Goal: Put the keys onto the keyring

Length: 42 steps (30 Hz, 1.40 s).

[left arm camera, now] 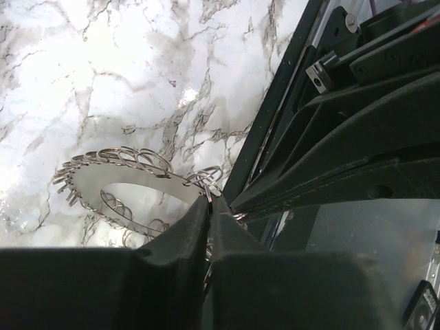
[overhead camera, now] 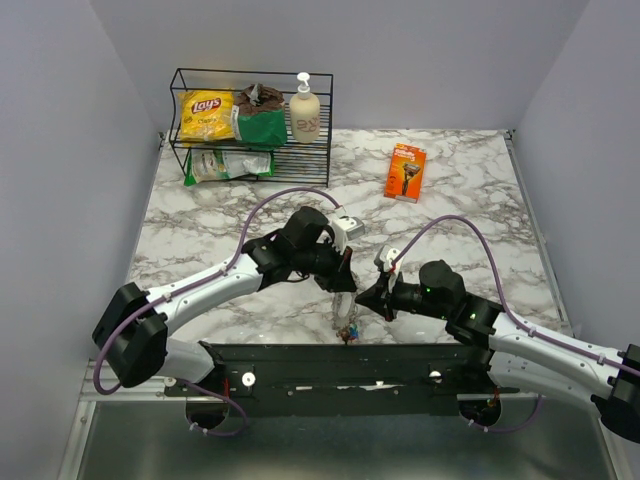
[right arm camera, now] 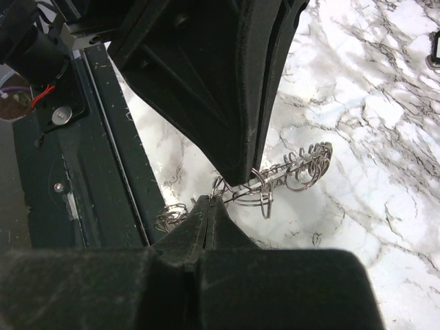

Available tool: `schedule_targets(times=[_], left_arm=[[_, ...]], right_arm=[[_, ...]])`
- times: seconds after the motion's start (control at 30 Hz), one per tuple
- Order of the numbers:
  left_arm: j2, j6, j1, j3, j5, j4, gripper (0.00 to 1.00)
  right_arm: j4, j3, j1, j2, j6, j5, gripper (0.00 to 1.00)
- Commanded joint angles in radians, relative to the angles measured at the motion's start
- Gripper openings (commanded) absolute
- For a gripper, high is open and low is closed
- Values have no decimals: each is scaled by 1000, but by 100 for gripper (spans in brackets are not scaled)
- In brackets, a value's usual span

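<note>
The keyring [left arm camera: 103, 175] is a silvery loop fringed with many small wire rings, held just above the marble. My left gripper [left arm camera: 210, 199] is shut on its rim, fingers nearly touching. In the right wrist view the keyring [right arm camera: 295, 168] runs edge-on, with the left fingers [right arm camera: 258, 103] coming down on it from above. My right gripper [right arm camera: 212, 201] is shut on one small wire ring at its near end. From above, both grippers [overhead camera: 345, 278] [overhead camera: 366, 296] meet over the table's front edge, the keyring [overhead camera: 346, 318] hanging beneath with a red speck at its bottom. No keys are clearly visible.
A black wire rack [overhead camera: 250, 120] with chip bags and a soap bottle [overhead camera: 305, 110] stands at the back left. An orange razor box [overhead camera: 405, 171] lies at the back right. The black base rail [overhead camera: 340, 365] runs right under the grippers.
</note>
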Motion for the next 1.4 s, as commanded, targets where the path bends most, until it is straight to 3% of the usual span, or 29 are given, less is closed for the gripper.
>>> schedule_targets(times=[0.0,1.17,1.2,1.33,1.37], left_arm=[[39,33,0,8,-48,-49,0],[-135,14,17,-31,-88,-30,0],[-133,20,18,-26,-88,-39,0],[-124,39,18,-5,-104,-79,0],[-119,46,18,2,-98,-87,0]], right_arm=[[39,-2,6,-7,-6,-28,1],[164,-161,5,-115,247,64,1],[157,-161,5,-120,244,66,2],[137,-160,6,-171,232,90,46],[129,-158,5,-187,224,96,52]])
